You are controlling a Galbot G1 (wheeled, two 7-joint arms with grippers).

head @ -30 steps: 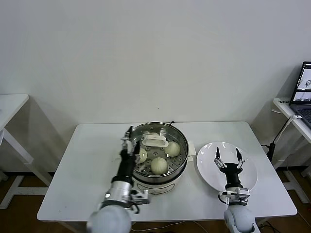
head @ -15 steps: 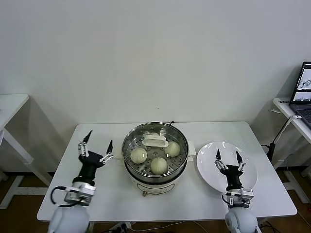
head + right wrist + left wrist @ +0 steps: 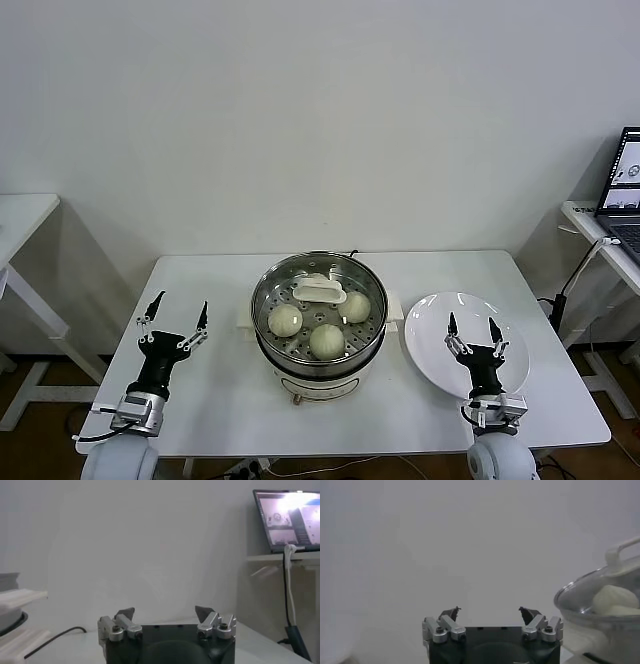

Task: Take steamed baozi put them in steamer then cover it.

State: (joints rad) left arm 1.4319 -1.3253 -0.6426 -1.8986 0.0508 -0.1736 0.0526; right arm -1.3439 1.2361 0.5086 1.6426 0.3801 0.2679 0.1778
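Note:
The steamer [image 3: 318,372] stands mid-table with its domed glass lid on it, the lid's white handle [image 3: 319,291] on top. Four baozi [image 3: 327,341] show through the lid on the perforated floor. In the left wrist view the lidded steamer [image 3: 580,597] shows off to one side with a baozi [image 3: 615,597] under the glass. My left gripper [image 3: 178,312] is open and empty, well left of the steamer; its wrist view [image 3: 489,611] shows nothing between the jaws. My right gripper [image 3: 471,325] is open and empty over the white plate [image 3: 430,350], as its wrist view [image 3: 164,611] confirms.
The white plate is bare and sits right of the steamer. The steamer's power cable [image 3: 50,639] lies on the table behind it. A side desk with a laptop [image 3: 625,185] stands at far right, another table [image 3: 20,225] at far left.
My left gripper has pulled away from the steamer's left rim, out to the left and back toward the table's front. The right gripper has barely shifted.

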